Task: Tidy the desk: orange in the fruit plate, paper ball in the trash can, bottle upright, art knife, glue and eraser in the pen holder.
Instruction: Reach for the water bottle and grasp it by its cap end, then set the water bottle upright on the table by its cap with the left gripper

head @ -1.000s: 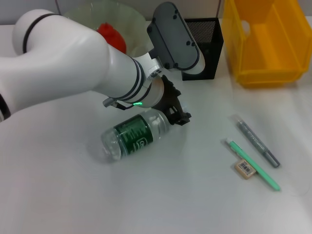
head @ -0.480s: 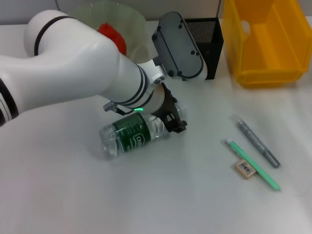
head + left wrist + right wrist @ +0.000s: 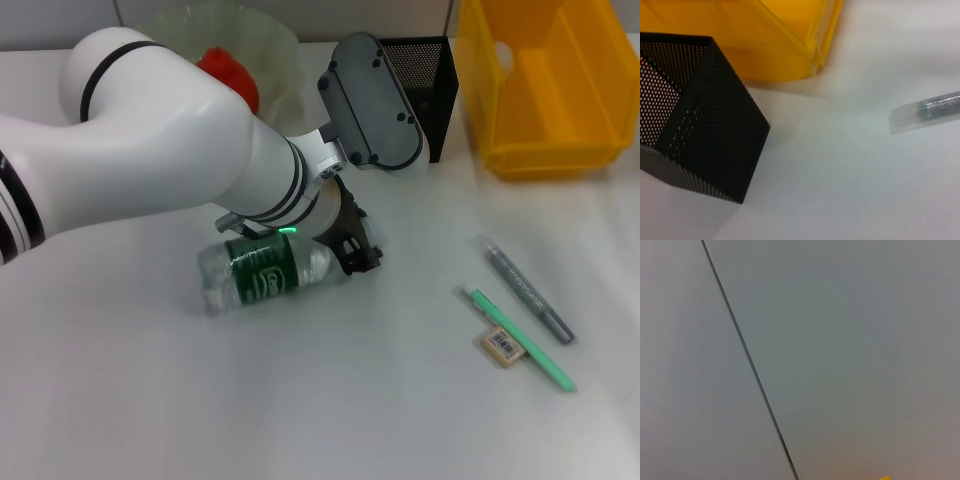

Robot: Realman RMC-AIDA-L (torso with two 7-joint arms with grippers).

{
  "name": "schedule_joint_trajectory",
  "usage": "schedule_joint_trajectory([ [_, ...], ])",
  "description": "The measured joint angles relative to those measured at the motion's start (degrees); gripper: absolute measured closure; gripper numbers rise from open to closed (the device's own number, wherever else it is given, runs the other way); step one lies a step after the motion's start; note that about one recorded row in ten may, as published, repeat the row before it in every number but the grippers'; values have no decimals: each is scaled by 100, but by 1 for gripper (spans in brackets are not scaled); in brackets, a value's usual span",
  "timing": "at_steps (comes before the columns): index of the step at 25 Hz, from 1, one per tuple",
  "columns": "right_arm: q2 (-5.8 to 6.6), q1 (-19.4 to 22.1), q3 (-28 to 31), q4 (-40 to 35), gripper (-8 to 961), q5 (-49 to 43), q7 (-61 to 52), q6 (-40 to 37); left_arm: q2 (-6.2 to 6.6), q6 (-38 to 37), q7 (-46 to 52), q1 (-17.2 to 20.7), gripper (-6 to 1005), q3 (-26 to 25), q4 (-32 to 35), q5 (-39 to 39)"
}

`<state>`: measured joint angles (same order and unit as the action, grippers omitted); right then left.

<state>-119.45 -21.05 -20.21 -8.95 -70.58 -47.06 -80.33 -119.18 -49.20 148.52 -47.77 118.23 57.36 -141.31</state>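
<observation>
Because the bottle [image 3: 265, 275] lies on its side on the counter [image 3: 330, 400] and has to end upright, the left gripper [image 3: 355, 248] sits low at its cap end, black fingers [image 3: 358, 258] right against the neck, though I cannot tell whether the jaws are clamped on it or merely beside it. Going rightward, the fruit plate [image 3: 275, 45] holds the orange [image 3: 228, 75], the pen holder [image 3: 425, 70] looks empty in the wrist view, and the trash can [image 3: 545, 85] shows no paper ball. Near the right edge, the eraser [image 3: 503, 346] lies touching a green pen-like tool [image 3: 520, 340], a grey one [image 3: 528, 295] just beyond; the right gripper is out of sight.
</observation>
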Motion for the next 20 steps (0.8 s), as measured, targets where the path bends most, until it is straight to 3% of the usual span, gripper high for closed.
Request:
schedule_joint_trajectory([
  [8, 0, 29, 33, 8, 222, 15, 0, -1, 0, 12, -37, 10, 539, 21, 36, -9],
  [11, 0, 40, 57, 8, 222, 28, 0, -24, 2, 51, -101, 197, 550, -67, 256, -21],
  [16, 0, 24, 58, 8, 222, 43, -1, -89, 23, 65, -790, 1156, 550, -986, 1276, 72],
  [20, 0, -38, 19, 8, 222, 44, -2, -90, 47, 34, -1512, 1902, 550, -1887, 1900, 864],
])
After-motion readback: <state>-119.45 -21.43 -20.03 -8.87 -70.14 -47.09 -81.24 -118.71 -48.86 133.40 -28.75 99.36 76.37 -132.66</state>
